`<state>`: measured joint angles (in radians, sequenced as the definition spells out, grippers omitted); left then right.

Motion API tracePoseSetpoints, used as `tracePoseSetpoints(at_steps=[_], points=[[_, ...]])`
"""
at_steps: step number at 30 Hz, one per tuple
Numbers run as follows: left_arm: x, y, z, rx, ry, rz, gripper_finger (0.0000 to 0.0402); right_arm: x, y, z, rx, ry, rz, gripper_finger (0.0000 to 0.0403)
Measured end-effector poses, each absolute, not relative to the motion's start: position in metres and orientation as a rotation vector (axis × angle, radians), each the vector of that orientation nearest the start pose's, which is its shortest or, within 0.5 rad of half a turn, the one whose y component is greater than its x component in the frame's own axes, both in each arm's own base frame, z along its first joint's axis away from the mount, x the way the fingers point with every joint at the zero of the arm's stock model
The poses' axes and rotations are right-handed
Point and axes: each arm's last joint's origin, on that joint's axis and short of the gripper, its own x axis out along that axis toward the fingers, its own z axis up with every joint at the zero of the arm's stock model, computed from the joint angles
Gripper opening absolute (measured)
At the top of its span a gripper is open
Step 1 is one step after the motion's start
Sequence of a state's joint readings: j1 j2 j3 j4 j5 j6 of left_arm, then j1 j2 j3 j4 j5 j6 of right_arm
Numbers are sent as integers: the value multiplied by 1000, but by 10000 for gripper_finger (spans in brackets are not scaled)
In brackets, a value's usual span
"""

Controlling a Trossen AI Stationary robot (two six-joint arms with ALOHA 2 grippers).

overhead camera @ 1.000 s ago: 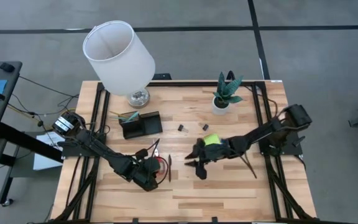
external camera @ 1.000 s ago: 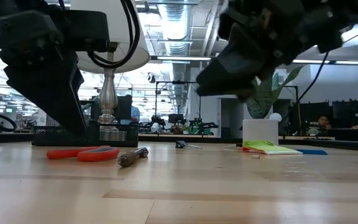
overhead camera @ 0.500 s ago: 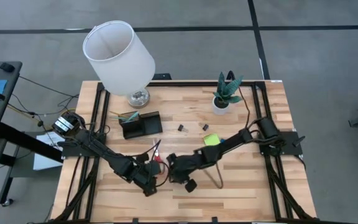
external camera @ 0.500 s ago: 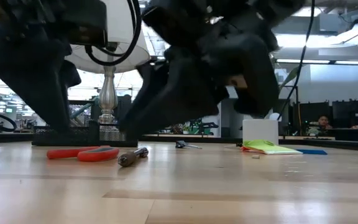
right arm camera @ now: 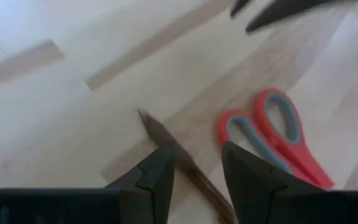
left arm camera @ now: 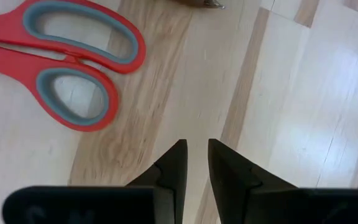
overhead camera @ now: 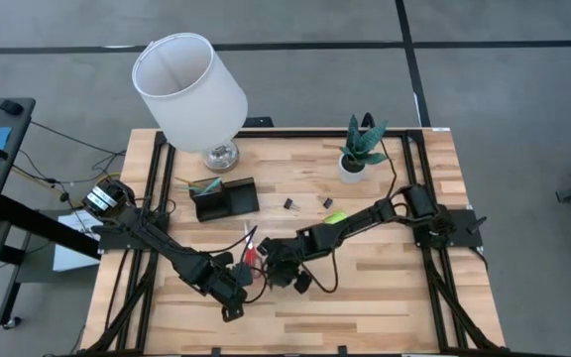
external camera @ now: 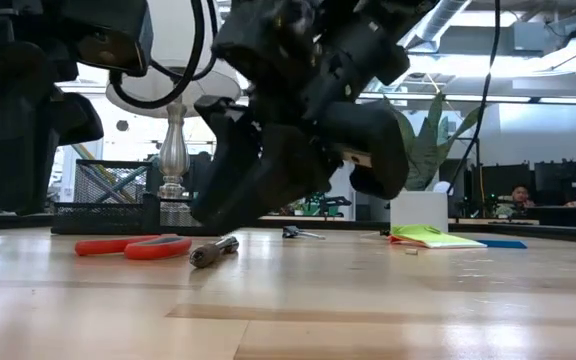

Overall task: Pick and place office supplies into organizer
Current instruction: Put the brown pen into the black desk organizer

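Observation:
Red-handled scissors [left arm camera: 73, 68] lie flat on the wood beside a dark pen [right arm camera: 151, 124], which is also in the low view [external camera: 214, 250]. My right gripper [right arm camera: 197, 162] is open low over that pen. Its fingers stand on either side of the pen's shaft, and I see no touch. My left gripper [left arm camera: 196, 149] hangs a little nearer the table's near edge than the scissors, with a narrow gap between its fingers, holding nothing. The black organizer [overhead camera: 224, 198] stands by the lamp base. The lime-green sticky pad [external camera: 428, 236] lies flat toward the right.
A white-shaded lamp [overhead camera: 188, 89] and a potted plant [overhead camera: 363, 149] stand along the far edge. Two small binder clips [overhead camera: 289, 204] lie between the organizer and the plant. A blue eraser [external camera: 503, 243] lies beside the sticky pad. Bare wood stretches along the near edge.
My right gripper has swept from beside the sticky pad toward the table's left and come down over the pen by the scissors. My left gripper has drawn back from the scissors toward the near edge. The scissors and the pen have stayed in place.

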<state>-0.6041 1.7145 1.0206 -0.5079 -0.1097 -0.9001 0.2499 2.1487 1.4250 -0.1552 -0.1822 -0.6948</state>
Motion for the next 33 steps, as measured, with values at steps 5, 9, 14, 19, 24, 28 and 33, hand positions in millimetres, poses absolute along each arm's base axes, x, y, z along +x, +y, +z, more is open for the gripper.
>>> tracePoseSetpoints(at_steps=[5,9,14,19,24,28,33], points=[[265,-179,164,-373,1208,111,55,436,110,134,-629,684,741,127],[264,-178,164,-371,1213,115,55,435,110,134,-593,663,800,127],[262,-177,163,-355,1234,131,54,436,111,136,-605,633,817,127],[261,-176,163,-352,1240,136,54,440,112,125,-599,613,823,127],[261,-176,163,-368,1245,155,54,446,114,100,-597,621,840,127],[259,-177,162,-373,1252,164,54,447,110,99,-617,648,811,127],[259,-177,162,-371,1253,164,54,448,96,97,-576,663,821,109]])
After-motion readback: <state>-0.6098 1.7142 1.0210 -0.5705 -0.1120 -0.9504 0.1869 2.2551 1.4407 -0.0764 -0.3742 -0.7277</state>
